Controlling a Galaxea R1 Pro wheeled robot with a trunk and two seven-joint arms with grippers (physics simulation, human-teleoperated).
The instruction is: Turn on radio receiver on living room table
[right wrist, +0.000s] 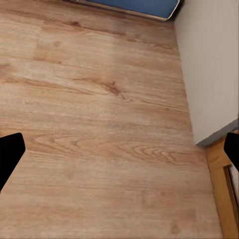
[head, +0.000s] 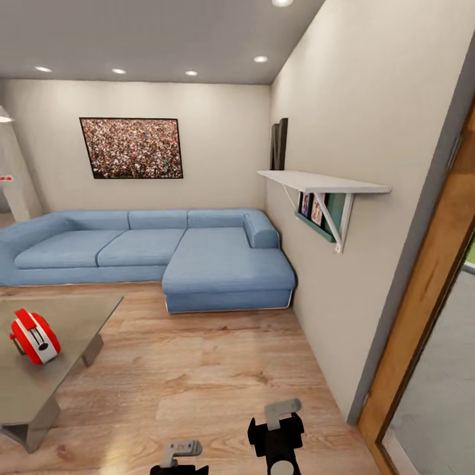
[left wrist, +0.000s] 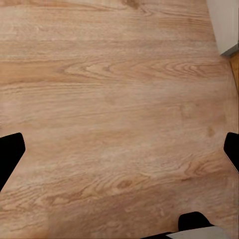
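Note:
The red radio receiver (head: 34,337) with white trim lies tilted on the grey glassy top of the low table (head: 39,389) at the left of the head view. Both arms hang low at the bottom of that view, well to the right of the table and apart from the radio. My left gripper (head: 179,454) and my right gripper (head: 282,422) point down at the wood floor. In the left wrist view the dark fingers (left wrist: 10,155) stand wide apart with only floor between them, and the right wrist view's fingers (right wrist: 10,154) stand the same way.
A blue L-shaped sofa (head: 198,254) runs along the back wall under a crowd photo (head: 132,148). A white wall shelf (head: 323,183) juts from the right wall. A wooden door frame (head: 429,297) stands at the far right. Light wood floor (head: 198,369) lies between table and wall.

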